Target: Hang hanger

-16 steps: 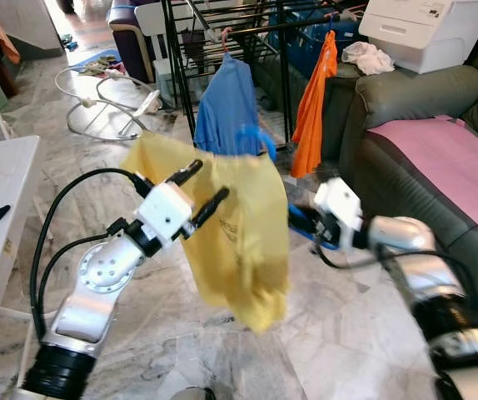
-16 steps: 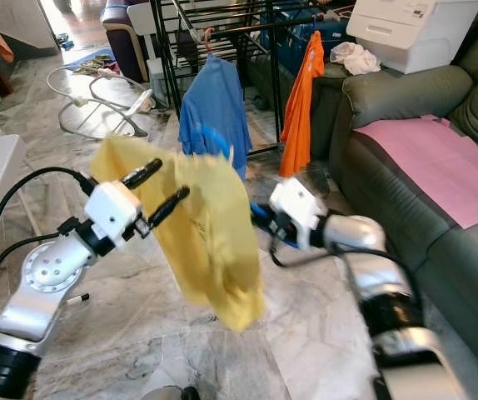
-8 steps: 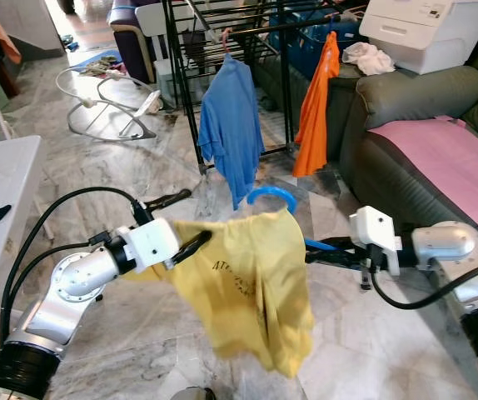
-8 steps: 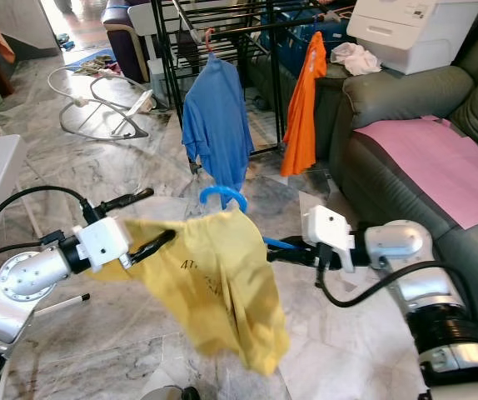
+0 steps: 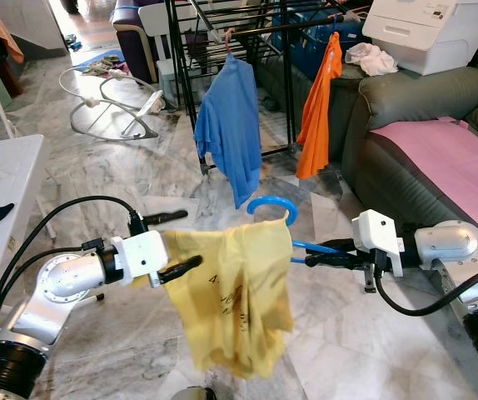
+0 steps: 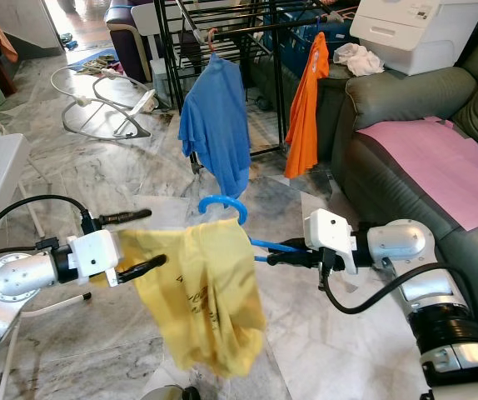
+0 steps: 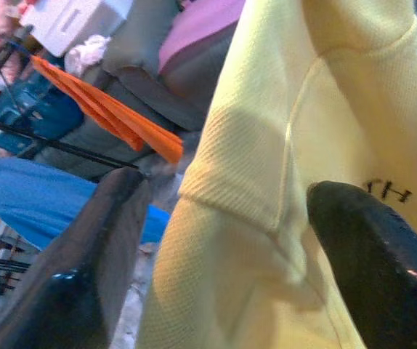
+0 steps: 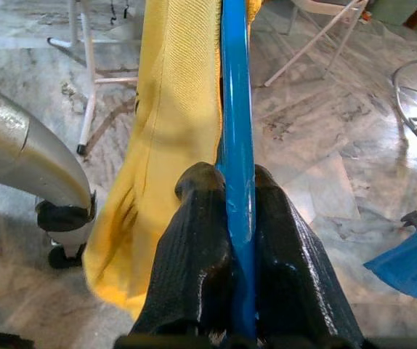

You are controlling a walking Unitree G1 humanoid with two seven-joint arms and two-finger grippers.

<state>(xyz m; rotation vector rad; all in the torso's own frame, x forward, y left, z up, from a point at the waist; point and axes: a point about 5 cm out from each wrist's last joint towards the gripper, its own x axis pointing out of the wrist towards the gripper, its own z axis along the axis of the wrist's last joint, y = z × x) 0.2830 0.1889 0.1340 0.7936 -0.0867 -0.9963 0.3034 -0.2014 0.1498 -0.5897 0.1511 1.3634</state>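
Observation:
A blue hanger [image 5: 271, 205] carries a yellow shirt [image 5: 237, 293], its hook pointing up, in front of me over the marble floor. My right gripper [image 5: 316, 253] is shut on the hanger's blue arm [image 8: 237, 138], with the shirt [image 8: 172, 145] draped just beyond it. On the shirt's other side my left gripper [image 5: 191, 238] is open, and the yellow fabric [image 7: 281, 167] lies between its spread fingers [image 7: 92, 269]. Further off stands the black drying rack [image 5: 191, 50], holding a blue shirt [image 5: 227, 117] and an orange garment [image 5: 318, 104].
A dark sofa [image 5: 405, 108] with a pink cloth [image 5: 439, 154] runs along the right, a white box [image 5: 426, 29] on its arm. The corner of a white table [image 5: 2, 179] is at the left. A wire bouncer frame [image 5: 110, 104] lies on the floor behind.
Both grippers have come down with the shirt, which now hangs lower and straighter. The left gripper has drawn left and levelled; the right arm has stretched out level.

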